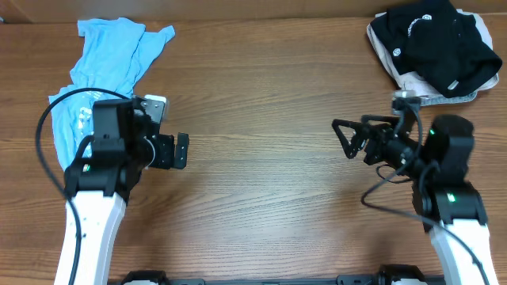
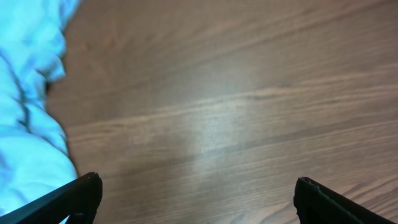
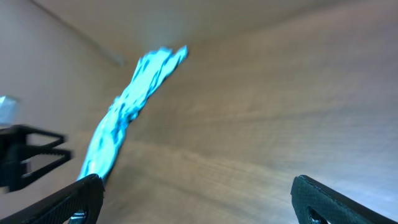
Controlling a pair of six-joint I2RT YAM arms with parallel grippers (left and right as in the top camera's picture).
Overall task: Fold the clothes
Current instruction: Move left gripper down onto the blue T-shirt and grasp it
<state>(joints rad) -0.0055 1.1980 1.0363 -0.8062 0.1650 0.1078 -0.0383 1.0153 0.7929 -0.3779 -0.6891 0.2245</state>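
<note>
Looking down from above, the light blue T-shirt (image 1: 111, 63) lies crumpled at about ten o'clock on the wooden bench (image 1: 261, 87); it runs as a long, bunched strip from the far left corner back toward the near side, where its lower end disappears under the left arm (image 1: 95, 214); a little white print shows on the fabric just beside that arm; nothing about it looks folded.

The left tool (image 1: 168, 133) sits at roughly nine o'clock, pointing toward the middle of the bench; its jaws stand wide apart with nothing between them; from its own camera the left tool (image 2: 199, 205) frames bare wood, with the T-shirt (image 2: 25, 124) heaped at nine o'clock, close by the left jaw; whether cloth and jaw touch I cannot tell.

The right tool (image 1: 352, 136) is at about three o'clock, aimed across the bench toward the left side; it too is fully spread and grips nothing; through its camera the right tool (image 3: 199, 199) has only wood between its jaws, and the T-shirt (image 3: 130, 106) shows blurred, well away, at around ten o'clock.

At one to two o'clock lies a black garment (image 1: 436, 39) with white round logos, resting on a white garment (image 1: 412, 81); both are well apart from the T-shirt.
</note>
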